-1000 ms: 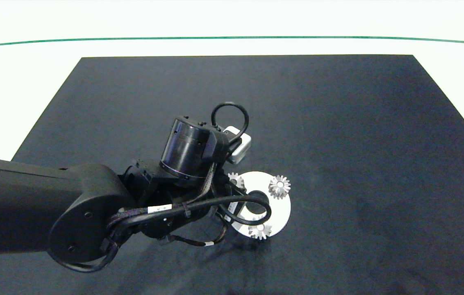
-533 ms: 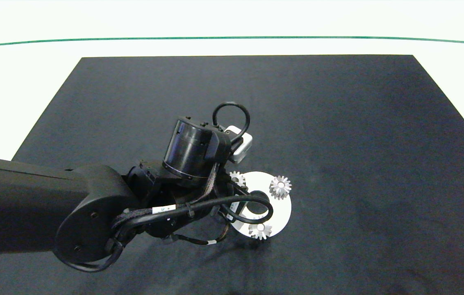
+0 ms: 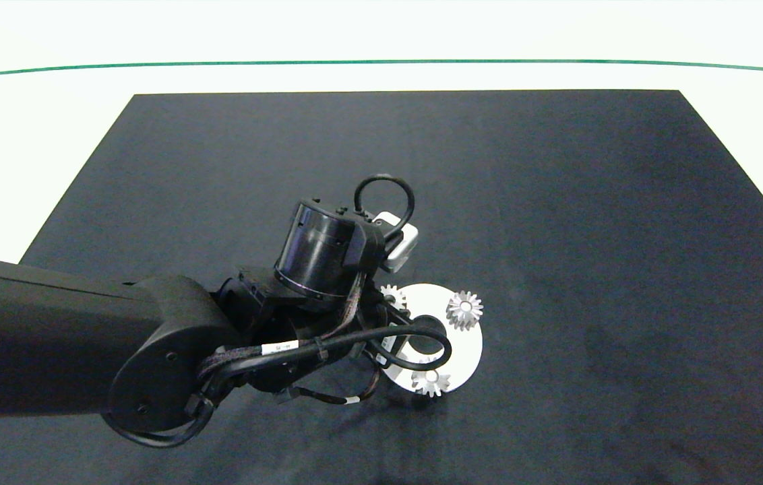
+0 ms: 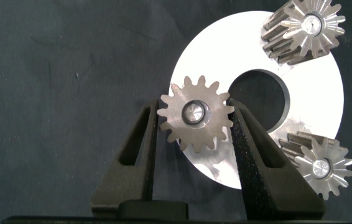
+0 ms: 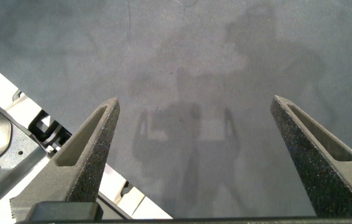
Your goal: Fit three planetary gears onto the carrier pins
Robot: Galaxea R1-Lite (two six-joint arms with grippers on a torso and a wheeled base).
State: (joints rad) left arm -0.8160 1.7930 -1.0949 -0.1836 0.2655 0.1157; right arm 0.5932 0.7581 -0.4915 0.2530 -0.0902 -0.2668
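Seated on the near rim of the white disc: first gear, with the tip of a carrier pin showing in its bore. Seated on the far rim of the disc: second gear, likewise pinned.

On the disc's left rim: third gear, pinched between the two fingers of the left gripper, teeth touching both pads. Bright round tip visible in its bore (judged to be the third pin, so the gear is probably on).

Compared with a second ago: shifts slightly right on the dark mat, disc and left arm together; exposes more of the third gear from under the wrist. Suggests side load from the grip dragging the disc rather than further seating.

Judged status: all three gears placed. Remaining: spread the fingers, lift clear without tipping the gear.

Well right of the disc, by the mat's near edge: right gripper, fingers spread wide, holding nothing, parked.
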